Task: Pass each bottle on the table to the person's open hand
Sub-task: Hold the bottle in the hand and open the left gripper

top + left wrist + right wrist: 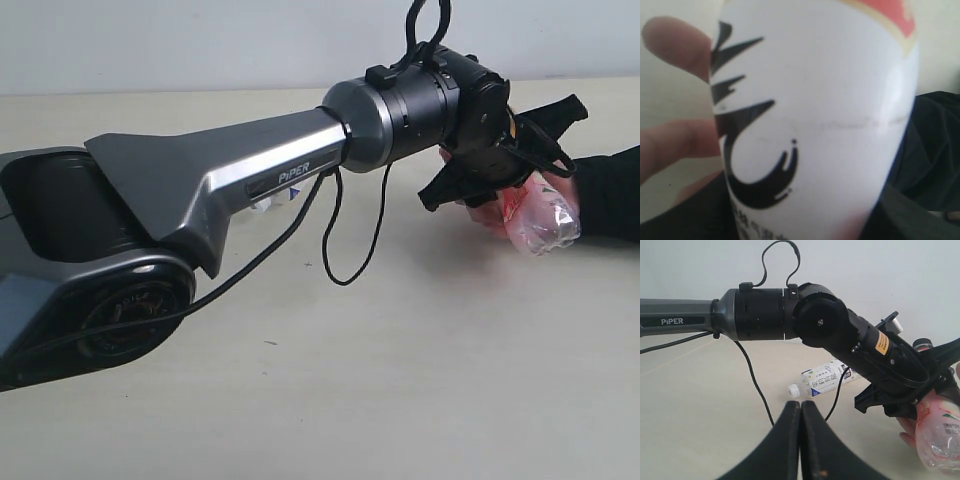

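Note:
The pink-white bottle (542,218) sits between the fingers of my left gripper (515,180), which has reached across to the right and is shut on it. The person's open hand (478,212) lies just under the bottle, touching it. In the left wrist view the bottle's white label (815,125) fills the frame, with the person's fingers (670,145) beside it. From the right wrist view the same bottle (940,432) shows at the hand. A second bottle (827,380) with a white cap lies on its side on the table (700,405). My right gripper (801,407) is shut and empty.
The left arm's grey link (250,180) stretches across the table (400,380), with a black cable (350,260) hanging in a loop below it. The person's dark sleeve (612,190) comes in from the right edge.

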`<state>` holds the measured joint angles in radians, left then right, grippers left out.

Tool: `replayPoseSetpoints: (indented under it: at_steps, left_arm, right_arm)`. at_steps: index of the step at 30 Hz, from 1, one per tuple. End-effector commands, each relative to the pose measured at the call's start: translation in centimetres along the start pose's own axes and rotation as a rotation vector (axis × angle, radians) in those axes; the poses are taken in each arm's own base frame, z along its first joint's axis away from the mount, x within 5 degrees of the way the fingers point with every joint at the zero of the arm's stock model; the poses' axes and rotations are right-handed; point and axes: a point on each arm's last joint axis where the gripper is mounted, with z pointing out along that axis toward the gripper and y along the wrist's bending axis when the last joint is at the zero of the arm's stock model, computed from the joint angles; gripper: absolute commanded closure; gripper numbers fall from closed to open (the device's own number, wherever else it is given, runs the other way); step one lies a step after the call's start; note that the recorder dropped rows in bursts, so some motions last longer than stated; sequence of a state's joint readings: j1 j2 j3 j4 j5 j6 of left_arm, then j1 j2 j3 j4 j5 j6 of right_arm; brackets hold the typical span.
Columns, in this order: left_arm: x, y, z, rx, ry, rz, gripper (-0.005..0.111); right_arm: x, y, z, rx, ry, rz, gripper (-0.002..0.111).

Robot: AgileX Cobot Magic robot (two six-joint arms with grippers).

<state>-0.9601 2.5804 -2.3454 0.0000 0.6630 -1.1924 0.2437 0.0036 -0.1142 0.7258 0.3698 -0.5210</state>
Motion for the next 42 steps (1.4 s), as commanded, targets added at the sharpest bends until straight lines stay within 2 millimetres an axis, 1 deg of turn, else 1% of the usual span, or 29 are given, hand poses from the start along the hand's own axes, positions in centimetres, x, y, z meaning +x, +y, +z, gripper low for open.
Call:
replayPoseSetpoints:
  at_steps: [1,4,6,8,15,17,19,36,42]
  left_arm:
    - [-0.3,-0.2,-0.2,0.014,-0.008,0.004,0.107]
    - [-0.3,-0.2,-0.2,0.012,-0.007,0.004,0.106]
    - [-0.3,-0.2,-0.2,0.009,-0.006,0.004,0.102]
    - [-0.3,-0.1,-0.2,0.006,-0.005,0.004,0.094]
    - [-0.3,-0.1,-0.2,0.006,-0.005,0.004,0.051]
    - [-0.3,-0.1,-0.2,0.006,-0.005,0.004,0.044]
    - [-0.3,-0.1,-0.2,0.006,-0.005,0.004,0.039]
    - [-0.3,-0.2,-0.2,0.009,-0.014,0.048,0.039]
    - [-0.8,-1.2,-2.1,0.010,-0.016,0.086,0.039]
  right_arm:
    - [-0.2,0.0,-0.1,0.001,-0.014,-0.002,0.108]
    - [-0.2,0.0,-0.1,0.001,-0.014,-0.002,0.108]
    - [-0.2,0.0,-0.1,0.001,-0.014,-0.002,0.108]
    - [-0.2,0.0,-0.1,0.001,-0.014,-0.002,0.108]
    - [-0.2,0.1,-0.1,-0.003,-0.007,-0.002,0.108]
    - [-0.2,0.1,-0.1,-0.003,-0.007,-0.002,0.108]
    - [-0.2,0.1,-0.1,-0.003,-0.007,-0.002,0.108]
    - [-0.2,0.1,-0.1,-0.003,-0.007,-0.002,0.108]
    - [-0.2,0.1,-0.1,-0.003,-0.007,-0.002,0.108]
